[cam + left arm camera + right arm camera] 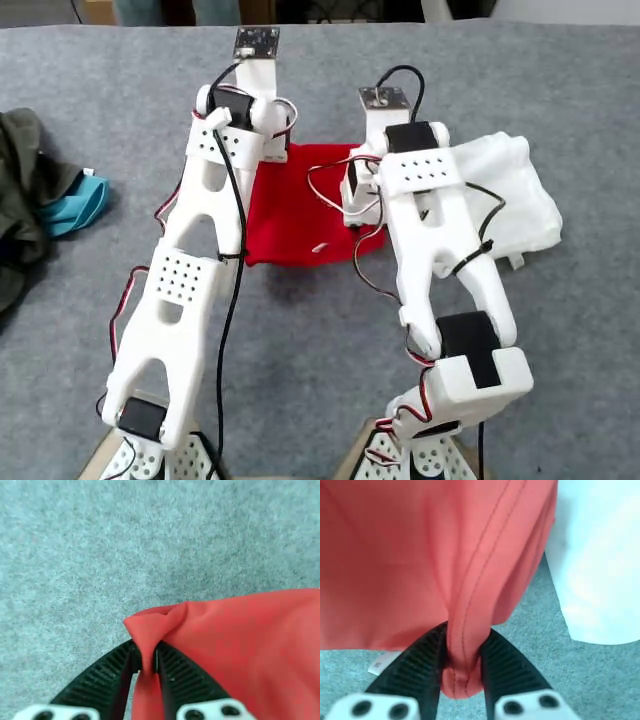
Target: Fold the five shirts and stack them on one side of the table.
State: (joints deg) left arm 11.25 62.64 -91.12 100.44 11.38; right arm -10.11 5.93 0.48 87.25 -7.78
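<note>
Both arms (pixel 215 190) hide parts of the red shirt (pixel 290 215).

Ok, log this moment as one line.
left tool: shut on red shirt | right tool: shut on red shirt | white shirt: beside it

grey carpet-like tabletop (pixel 560 100) under even light

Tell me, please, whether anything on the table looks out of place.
Yes: a dark green shirt and a blue shirt lie crumpled in a heap at the table's left edge, unfolded, away from the red shirt.
</note>
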